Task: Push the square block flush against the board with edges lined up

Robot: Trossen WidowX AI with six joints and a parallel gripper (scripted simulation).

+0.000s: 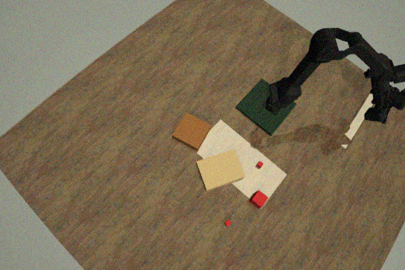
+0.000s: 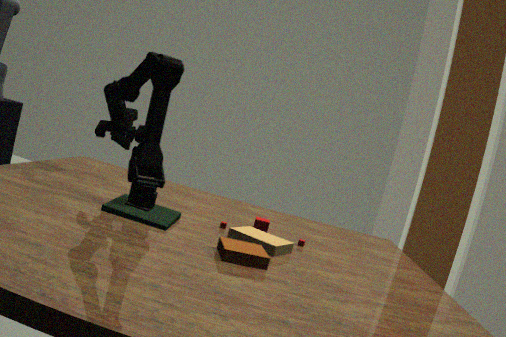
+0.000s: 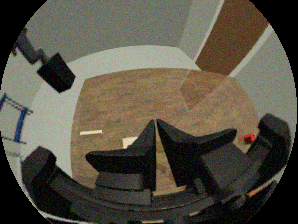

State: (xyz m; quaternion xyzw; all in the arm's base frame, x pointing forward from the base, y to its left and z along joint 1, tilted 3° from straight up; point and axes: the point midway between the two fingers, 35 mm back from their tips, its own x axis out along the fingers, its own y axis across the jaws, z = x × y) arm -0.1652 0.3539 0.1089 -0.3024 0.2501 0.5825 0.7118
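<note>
- Fingers (image 1: pixel 376 117) (image 2: pixel 127 145) hang above the counter (image 1: pixel 120 106) (image 2: pixel 325 287) (image 3: pixel 125 100), shut tip to tip, with nothing in their grasp.
- Square block, which we take to be the orange-brown piece (image 1: pixel 191 130) (image 2: pixel 243 251), lies well apart from our fingers, beyond the arm's base.
- Board, by our reading the pale yellow rectangle (image 1: pixel 221 169) (image 2: pixel 260 239), lies near the block and also well away from our fingers.
- Contact remains to be made: seen from above, a narrow gap parts the two at their nearest corners, and their sides stand at differing angles.
- Work ahead of us, in our judgement, is nearly all of it: reach the pieces, turn and push one until a whole side meets, bring an edge even, then withdraw.
</note>
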